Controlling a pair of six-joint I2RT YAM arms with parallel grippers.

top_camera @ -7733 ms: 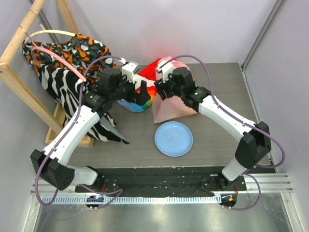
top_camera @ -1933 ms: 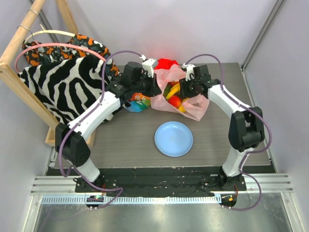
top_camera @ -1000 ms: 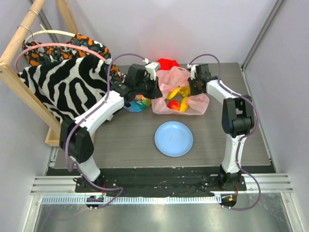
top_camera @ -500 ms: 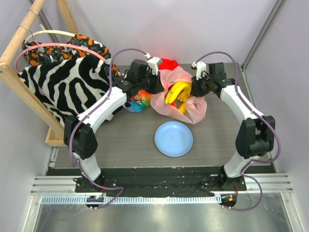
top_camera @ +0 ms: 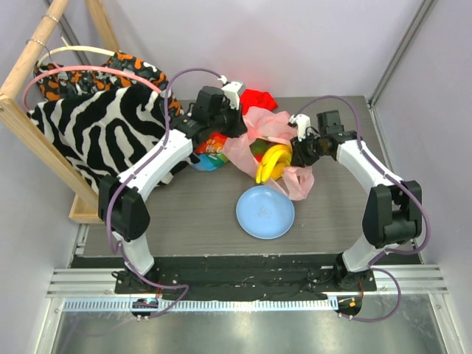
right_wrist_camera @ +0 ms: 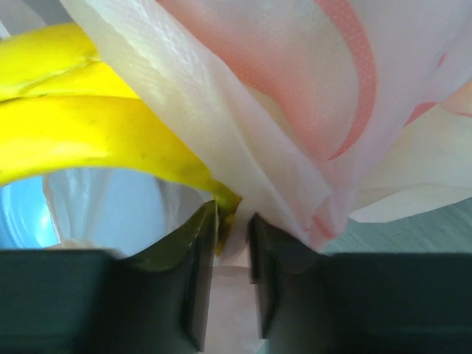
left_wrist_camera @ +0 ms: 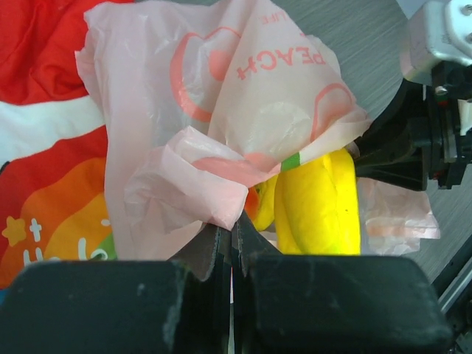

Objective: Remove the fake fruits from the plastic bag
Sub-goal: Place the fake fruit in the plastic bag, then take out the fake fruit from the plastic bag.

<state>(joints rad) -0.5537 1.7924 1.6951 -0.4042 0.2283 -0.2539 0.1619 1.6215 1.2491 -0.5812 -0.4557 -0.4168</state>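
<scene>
Tabletop (top_camera: 184,214), dark wood grain: only the top camera gives you all of it. Zebra-print cloth (top_camera: 88,133) drapes over the far-left corner. The pink plastic bag (top_camera: 274,125) is at far centre, bunched up between both arms, with its lower tail reaching near the far-right rim of the light-blue plate (top_camera: 265,212). The plate lies at mid-table. Bare wood runs in front of it and to both sides, and that is your open room. The far edge is crowded, with the rainbow-striped cloth (top_camera: 210,147) just left of the bag and the red cloth (top_camera: 258,97) behind it.

The yellow banana bunch (top_camera: 273,162) sticks out of the bag's mouth, tips just short of the plate's far rim from above. You cannot tell its height over the table.

Your left gripper (top_camera: 236,133) shows no fingertips in the top view. The left wrist camera does show them: fingers (left_wrist_camera: 212,247) pressed together on a fold of bag film. That view catches a sliver of orange fruit (left_wrist_camera: 253,205) tucked behind the bananas, inside the bag.

Your right gripper (top_camera: 295,153) is equally hidden from above. Its wrist camera shows fingers (right_wrist_camera: 199,243) nearly together, clamped on the bunch's stem end. Bag film lies against the right finger, but you cannot tell whether it is pinched too.
</scene>
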